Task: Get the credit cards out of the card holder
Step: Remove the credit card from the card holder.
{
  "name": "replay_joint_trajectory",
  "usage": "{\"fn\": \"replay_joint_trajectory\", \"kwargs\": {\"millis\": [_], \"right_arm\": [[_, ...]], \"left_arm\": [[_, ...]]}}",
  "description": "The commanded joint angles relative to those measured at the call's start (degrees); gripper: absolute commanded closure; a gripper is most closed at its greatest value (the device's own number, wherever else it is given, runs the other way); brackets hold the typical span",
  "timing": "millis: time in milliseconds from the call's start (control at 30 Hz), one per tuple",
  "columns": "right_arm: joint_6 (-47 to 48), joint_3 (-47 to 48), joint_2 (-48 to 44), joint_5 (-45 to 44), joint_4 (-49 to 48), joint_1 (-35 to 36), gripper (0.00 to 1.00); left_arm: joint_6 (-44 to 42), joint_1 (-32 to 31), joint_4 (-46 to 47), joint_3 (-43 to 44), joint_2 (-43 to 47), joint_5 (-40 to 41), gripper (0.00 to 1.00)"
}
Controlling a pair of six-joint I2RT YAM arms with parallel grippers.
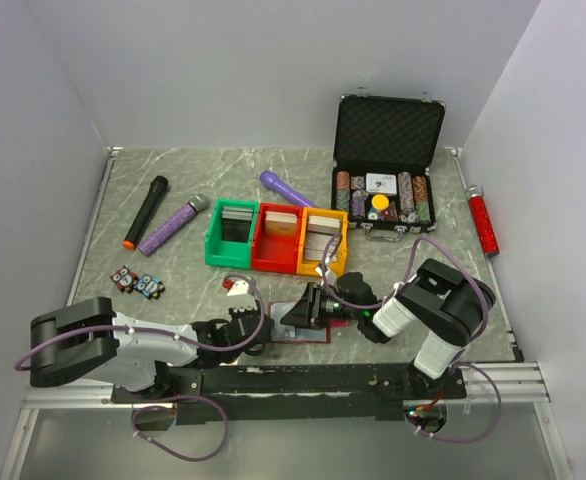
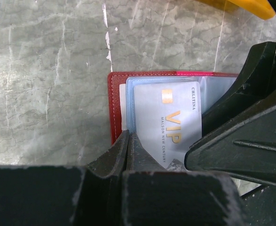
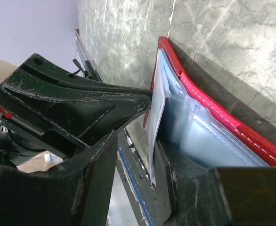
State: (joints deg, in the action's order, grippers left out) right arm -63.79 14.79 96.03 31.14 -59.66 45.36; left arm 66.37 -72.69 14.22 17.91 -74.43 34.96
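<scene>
card [image 2: 168, 123] | "VIP" | "MAISON NEW CENTURY" | "CHLITINA" along top edge

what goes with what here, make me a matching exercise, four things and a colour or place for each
Things:
1. card holder
2. VIP card
3. poker chip case
4. microphone

Descriptions:
A. black, lid standing up, at the far right
B. red, lying open at the near edge
C. pale grey-blue with gold lettering
D. black with an orange end, at the far left

Pairs: 1-B, 2-C, 3-A, 4-D
</scene>
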Motion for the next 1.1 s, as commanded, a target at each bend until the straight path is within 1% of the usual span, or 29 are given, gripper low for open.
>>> {"fn": "replay_joint_trajectory", "kwargs": {"millis": [0, 67, 167, 333, 467, 767, 1067], "right_arm": [[-0.1, 1.2, 0.0, 2.0, -5.4, -0.2, 0.57], [0.4, 1.6, 0.0, 2.7, -4.2, -0.1, 0.56], [0.2, 1.0, 0.0, 3.0, -4.9, -0.1, 0.57], [-0.7, 0.2, -0.3, 3.5, -6.9, -0.3, 0.63], [-0.6, 0.0, -1.5, 3.7, -6.3, -0.5, 0.65], [0.0, -2.1, -4.9, 3.7, -4.3, -1.2, 0.64], [0.2, -3.7, -5.4, 3.8, -4.7, -1.9, 0.64]], "left_arm": [[-1.3, -1.1, -2.5, 1.2, -2.0, -3.6, 0.99], [-1.5, -1.1, -2.1, 1.2, -2.3, -3.7, 0.99], [-1.5, -1.1, -2.1, 1.5, -2.7, -3.7, 0.99], [-0.5, -1.1, -2.9, 1.2, -2.7, -3.4, 0.99], [0.4, -1.1, -3.6, 1.0, -2.6, -3.0, 0.99], [3.0, -0.4, -5.9, 1.6, -4.1, -2.5, 0.99], [4.4, 0.4, -6.9, 1.0, -3.3, -2.4, 0.99]]}}
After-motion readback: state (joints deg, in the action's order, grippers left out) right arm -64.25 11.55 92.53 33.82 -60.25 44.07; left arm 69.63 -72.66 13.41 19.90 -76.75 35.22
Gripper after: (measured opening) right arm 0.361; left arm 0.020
